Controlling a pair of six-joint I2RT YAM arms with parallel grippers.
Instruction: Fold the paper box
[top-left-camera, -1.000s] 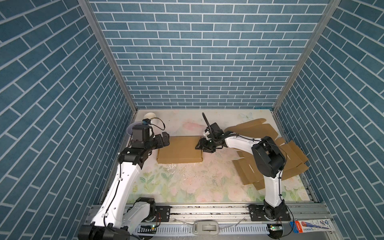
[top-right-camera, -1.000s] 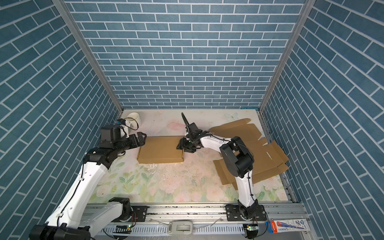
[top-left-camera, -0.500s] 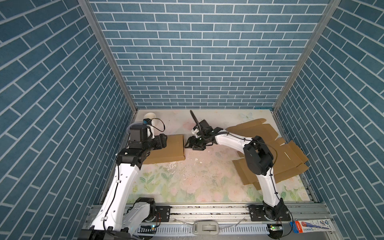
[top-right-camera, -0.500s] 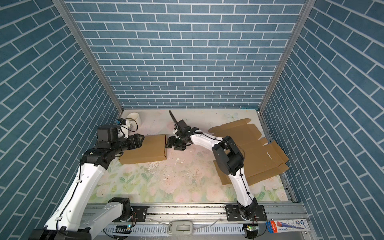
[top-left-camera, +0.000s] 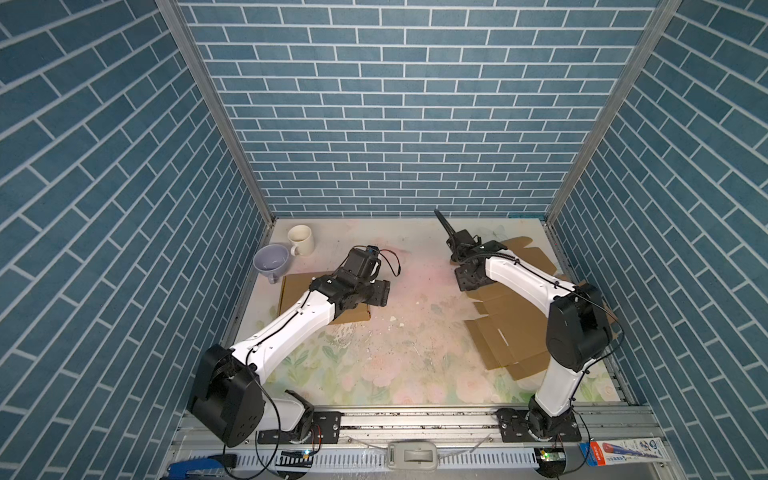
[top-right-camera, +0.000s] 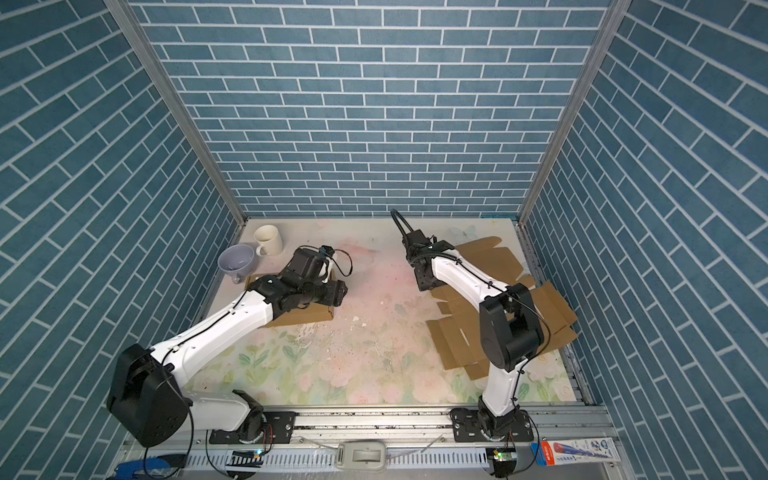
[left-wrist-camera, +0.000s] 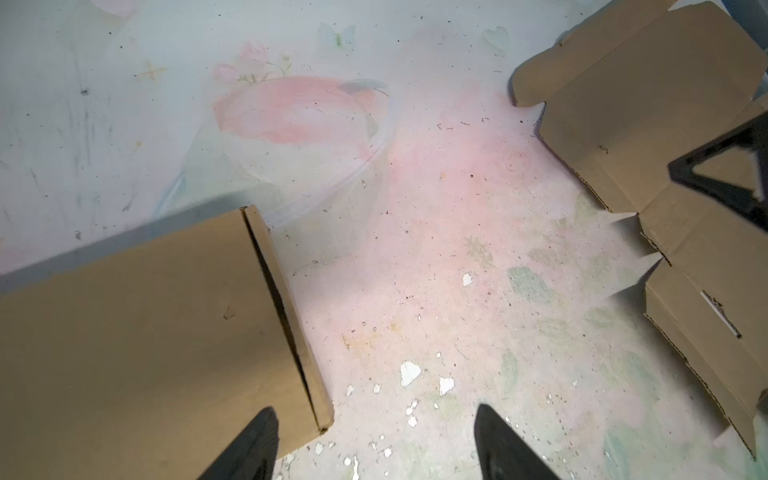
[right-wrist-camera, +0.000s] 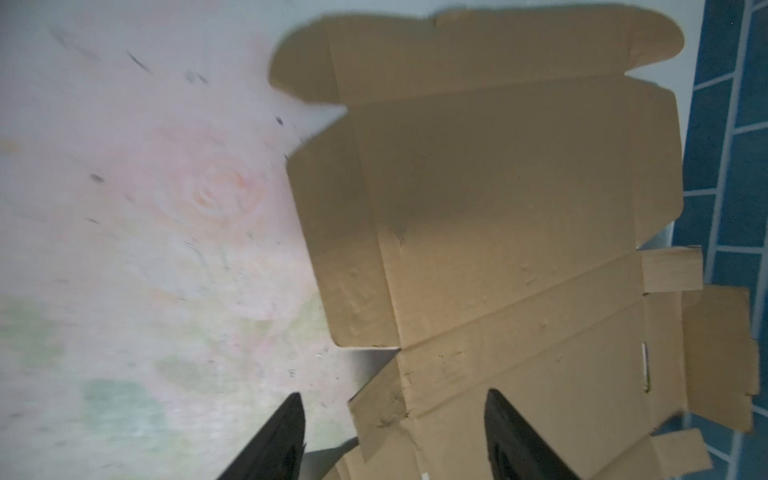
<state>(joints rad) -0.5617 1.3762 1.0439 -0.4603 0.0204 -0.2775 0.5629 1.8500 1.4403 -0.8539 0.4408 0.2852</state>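
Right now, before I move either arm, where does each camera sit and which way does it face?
Top views: high over the front rail, facing down toward the back wall; left arm and right arm whole, folded box, flat blanks.
Left wrist: on the left arm, facing down past the open left gripper at the folded box's corner; only fingertips show.
Right wrist: on the right arm, facing down past the open right gripper at the flat blanks; only fingertips show.
Shared: both wrist views catch the flat blanks.

text: none legible | printed packet (top-left-camera: 623, 453) by front rail: lettering too small to read
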